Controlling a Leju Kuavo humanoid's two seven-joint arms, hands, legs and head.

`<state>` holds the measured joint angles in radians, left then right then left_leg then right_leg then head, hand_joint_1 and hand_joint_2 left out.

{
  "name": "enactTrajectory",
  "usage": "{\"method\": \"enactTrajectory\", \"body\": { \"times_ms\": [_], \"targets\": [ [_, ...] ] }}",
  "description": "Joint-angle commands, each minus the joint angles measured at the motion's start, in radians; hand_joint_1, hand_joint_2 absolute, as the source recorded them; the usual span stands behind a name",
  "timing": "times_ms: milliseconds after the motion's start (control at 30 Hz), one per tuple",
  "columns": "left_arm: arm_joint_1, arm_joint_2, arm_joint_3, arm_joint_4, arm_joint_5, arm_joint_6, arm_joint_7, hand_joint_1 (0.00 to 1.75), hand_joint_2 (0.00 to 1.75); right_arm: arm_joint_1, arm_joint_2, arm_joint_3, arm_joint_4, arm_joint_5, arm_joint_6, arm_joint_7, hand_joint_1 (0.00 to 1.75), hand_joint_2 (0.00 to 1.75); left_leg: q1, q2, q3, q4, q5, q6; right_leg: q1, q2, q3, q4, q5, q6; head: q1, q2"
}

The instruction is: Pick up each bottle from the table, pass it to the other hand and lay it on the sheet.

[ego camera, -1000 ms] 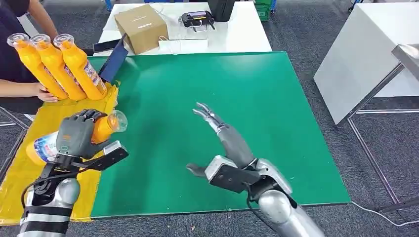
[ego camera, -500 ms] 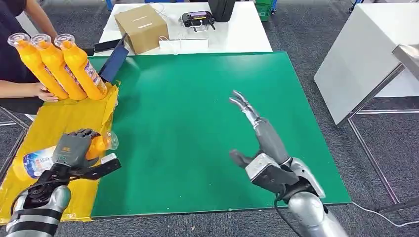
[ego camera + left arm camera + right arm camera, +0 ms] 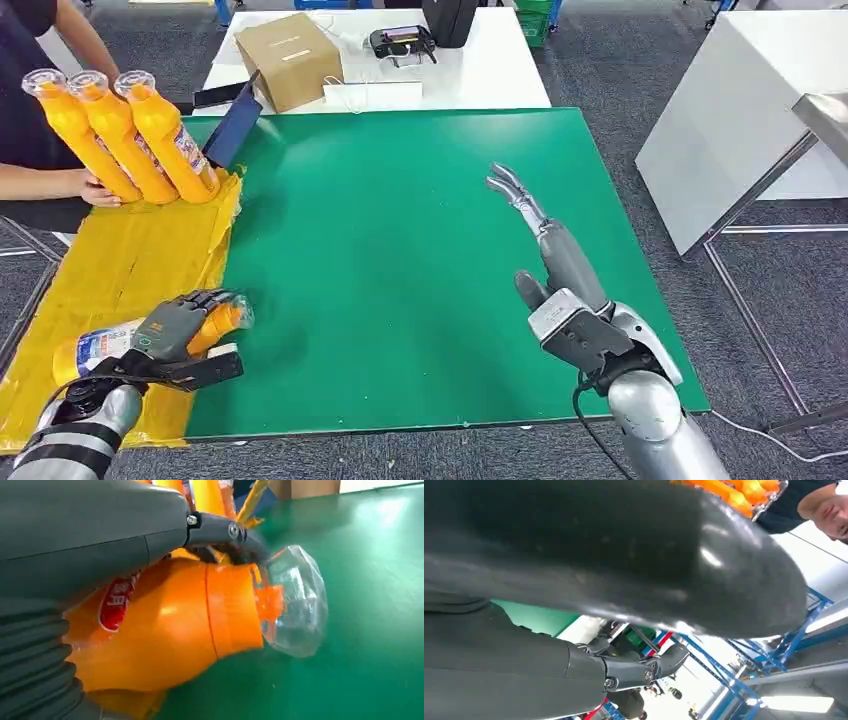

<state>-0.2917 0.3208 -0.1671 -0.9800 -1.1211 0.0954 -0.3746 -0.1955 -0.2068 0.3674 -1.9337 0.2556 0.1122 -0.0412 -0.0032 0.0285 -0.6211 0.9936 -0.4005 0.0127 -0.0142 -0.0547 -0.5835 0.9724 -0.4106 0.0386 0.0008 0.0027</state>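
Observation:
My left hand (image 3: 172, 331) grips an orange bottle (image 3: 105, 342) with a clear cap, lying low over the near part of the yellow sheet (image 3: 110, 270), its cap end reaching the green mat's edge. The left wrist view shows the orange bottle (image 3: 170, 625) and its clear cap (image 3: 295, 600) under my fingers (image 3: 215, 530). Three more orange bottles (image 3: 125, 135) stand side by side at the sheet's far end, a person's hand (image 3: 92, 188) touching them. My right hand (image 3: 545, 240) is open above the green mat (image 3: 400, 230), fingers stretched forward, holding nothing.
A person stands at the far left by the sheet. Behind the mat a white table (image 3: 470, 70) carries a cardboard box (image 3: 287, 45), a black device (image 3: 400, 40) and a dark tablet (image 3: 232, 125). Another white table (image 3: 740, 110) stands to the right.
My left hand has lowered the bottle down over the sheet's near part. My right hand has moved right and back from the mat's middle, fingers still spread.

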Motion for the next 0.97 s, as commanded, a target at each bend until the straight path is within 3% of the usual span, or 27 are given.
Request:
{"method": "enactTrajectory", "body": {
  "times_ms": [33, 267, 367, 433, 533, 700, 800, 967],
  "targets": [
    [0.008, 0.005, -0.079, 0.07, 0.021, -0.012, 0.017, 0.0, 0.0, -0.052, 0.014, 0.027, 0.077, 0.002, 0.003, 0.009, 0.0, 0.0, 0.001, 0.0, 0.004, -0.001, -0.001, -0.001, 0.0, 0.006, 0.004, -0.001, 0.0, -0.001, 0.0, 0.0],
    [0.087, -0.082, 0.023, -0.084, 0.105, 0.073, -0.006, 0.0, 0.0, -0.015, 0.011, 0.013, 0.072, 0.033, -0.008, 0.013, 0.0, 0.0, 0.0, -0.003, 0.006, -0.001, -0.001, -0.001, 0.0, 0.003, 0.006, -0.002, 0.0, -0.001, 0.0, 0.0],
    [0.174, -0.208, 0.18, -0.339, 0.274, 0.101, -0.036, 0.0, 0.0, 0.062, 0.042, 0.0, 0.031, 0.104, -0.04, -0.001, 0.0, 0.0, 0.001, -0.006, 0.006, -0.001, -0.001, 0.0, 0.0, 0.001, 0.007, -0.003, -0.001, -0.001, 0.0, 0.0],
    [0.204, -0.239, 0.219, -0.438, 0.318, 0.075, -0.024, 0.0, 0.0, 0.083, 0.057, 0.018, 0.022, 0.137, -0.056, 0.0, 0.0, 0.0, 0.001, -0.007, 0.005, 0.0, -0.002, 0.0, 0.0, 0.0, 0.006, -0.002, -0.002, 0.0, 0.0, 0.0],
    [0.187, -0.286, 0.314, -0.563, 0.533, -0.033, -0.067, 0.0, 0.0, 0.062, 0.12, 0.071, 0.05, 0.22, -0.109, 0.037, 0.0, 0.0, 0.001, -0.003, 0.002, 0.002, -0.003, 0.0, 0.001, 0.003, 0.003, -0.001, -0.002, -0.001, 0.0, 0.0],
    [0.093, -0.364, 0.396, -0.677, 1.07, -0.408, -0.071, 0.0, 0.0, -0.015, 0.186, 0.095, 0.151, 0.302, -0.207, 0.04, 0.0, 0.0, 0.001, -0.003, -0.003, 0.002, -0.001, 0.0, 0.001, 0.002, -0.003, 0.0, 0.0, -0.001, 0.0, 0.0],
    [0.1, -0.328, 0.37, -0.707, 1.082, -0.474, -0.114, 0.0, 0.0, -0.057, 0.257, 0.067, 0.239, 0.222, -0.261, -0.014, 0.0, 0.0, 0.002, 0.0, -0.002, 0.001, -0.001, -0.001, 0.002, 0.004, -0.002, -0.001, 0.0, -0.001, 0.0, 0.0],
    [0.105, -0.341, 0.365, -0.712, 1.029, -0.487, -0.146, 0.0, 0.0, -0.054, 0.257, 0.054, 0.241, 0.211, -0.29, -0.027, 0.0, 0.0, 0.003, 0.0, 0.004, 0.001, -0.003, -0.002, 0.002, 0.008, 0.003, -0.001, -0.001, -0.002, 0.0, 0.0]
  ]
}}
